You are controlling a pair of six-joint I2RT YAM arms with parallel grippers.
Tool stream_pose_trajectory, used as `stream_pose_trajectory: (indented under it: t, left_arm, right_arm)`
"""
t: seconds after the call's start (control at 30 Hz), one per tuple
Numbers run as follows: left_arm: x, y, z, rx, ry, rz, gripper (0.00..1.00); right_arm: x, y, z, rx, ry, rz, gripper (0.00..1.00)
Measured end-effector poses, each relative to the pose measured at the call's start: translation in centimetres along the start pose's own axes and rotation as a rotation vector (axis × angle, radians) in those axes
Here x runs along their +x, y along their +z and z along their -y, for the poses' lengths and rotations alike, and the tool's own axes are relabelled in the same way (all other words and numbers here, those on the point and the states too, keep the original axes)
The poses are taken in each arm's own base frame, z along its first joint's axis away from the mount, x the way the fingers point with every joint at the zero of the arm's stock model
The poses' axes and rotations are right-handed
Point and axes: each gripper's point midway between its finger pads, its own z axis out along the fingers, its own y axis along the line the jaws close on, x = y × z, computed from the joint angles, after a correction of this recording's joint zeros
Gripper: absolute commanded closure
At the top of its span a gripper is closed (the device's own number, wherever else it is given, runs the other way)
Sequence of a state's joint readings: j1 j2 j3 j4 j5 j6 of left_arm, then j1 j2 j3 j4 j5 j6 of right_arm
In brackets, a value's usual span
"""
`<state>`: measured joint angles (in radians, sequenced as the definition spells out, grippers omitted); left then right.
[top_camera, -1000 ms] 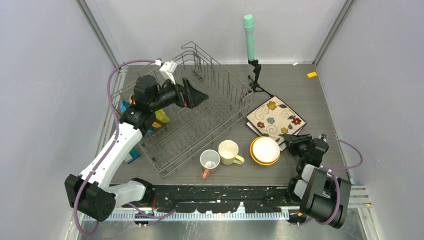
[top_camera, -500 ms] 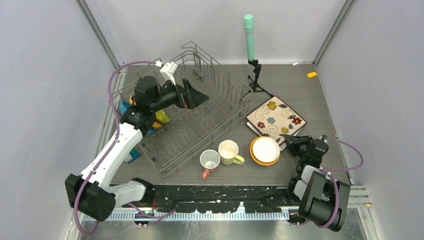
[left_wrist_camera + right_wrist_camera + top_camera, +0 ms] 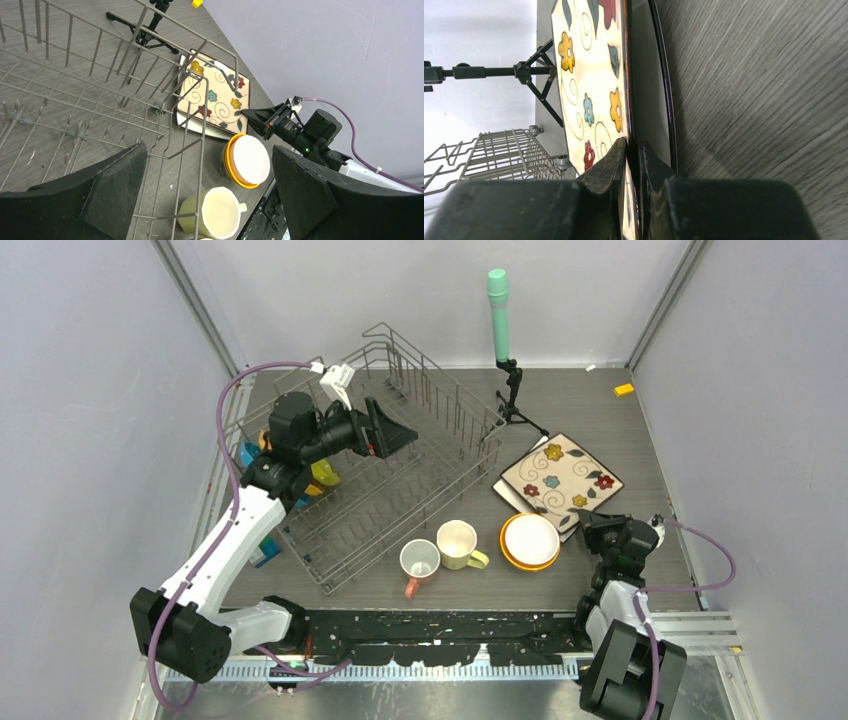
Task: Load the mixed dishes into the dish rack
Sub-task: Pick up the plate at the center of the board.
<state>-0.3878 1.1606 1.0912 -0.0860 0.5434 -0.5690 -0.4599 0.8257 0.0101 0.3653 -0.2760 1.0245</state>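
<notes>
- Over the rack (image 3: 370, 502), left half of the worktop: left gripper (image 3: 390, 428) hangs with jaws wide, holding nothing.
- Front edge, centre: pink mug (image 3: 419, 560), yellow mug (image 3: 457, 542) and stacked bowls (image 3: 530, 540), not yet loaded.
- Right side: right gripper (image 3: 592, 522) pinched narrow on the near edge of the flowered square plate (image 3: 562, 473), which is tilted off another plate beneath.
- Step, as I read it: picking up the square plate. Next: open the right gripper and let it settle back on the plate beneath.
- No readable writing or brands.
</notes>
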Motion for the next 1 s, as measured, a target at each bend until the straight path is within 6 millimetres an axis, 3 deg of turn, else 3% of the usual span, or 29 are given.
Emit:
stream_pose_trajectory:
  t: [0.33, 0.47, 0.8, 1.0]
  left_arm:
    - [0.1, 0.0, -0.1, -0.001, -0.002, -0.002, 0.02]
    - [0.2, 0.1, -0.2, -0.001, -0.003, -0.002, 0.02]
    - [0.2, 0.1, -0.2, -0.001, -0.003, -0.002, 0.02]
    - [0.2, 0.1, -0.2, -0.001, -0.003, -0.002, 0.02]
  right_arm:
    - [0.5, 0.4, 1.2, 0.049, 0.016, -0.028, 0.71]
    - [0.9, 1.0, 0.7, 0.036, 0.02, -0.069, 0.65]
    - [1.8, 2.7, -0.3, -0.022, 0.029, -0.171, 0.63]
    - [2.1, 2.9, -0.7, -0.047, 0.027, -0.196, 0.57]
